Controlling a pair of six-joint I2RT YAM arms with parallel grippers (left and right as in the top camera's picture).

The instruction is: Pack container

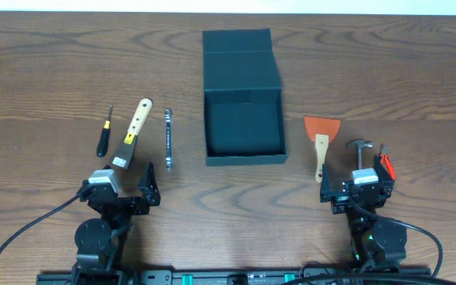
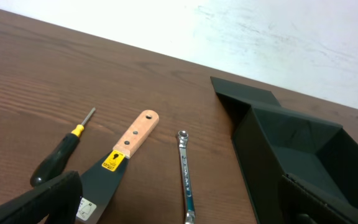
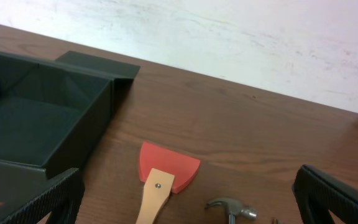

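Left gripper (image 1: 127, 188) sits at the near table edge, jaws spread wide, gripping nothing. Just beyond it, three tools lie flat on the brown wood-grain table (image 1: 46, 71):
- black-handled screwdriver with yellow collar (image 1: 104, 134), tip pointing away
- putty knife with pale wooden handle and dark blade (image 1: 133, 131); blade end is just beside the gripper's left finger, contact cannot be told
- slim silver wrench (image 1: 168, 140), lengthwise

Centre: dark teal-black square cardboard container (image 1: 244, 127), upright, lid flap folded back on the far side, well apart from both grippers.

Right of it:
- red-bladed scraper with wooden handle (image 1: 321, 134)
- small steel-headed hammer (image 1: 361, 146)
- red-handled tool (image 1: 384, 166), partly hidden, type unclear

Right gripper (image 1: 355, 187) sits near the hammer, jaws wide apart, holding nothing.
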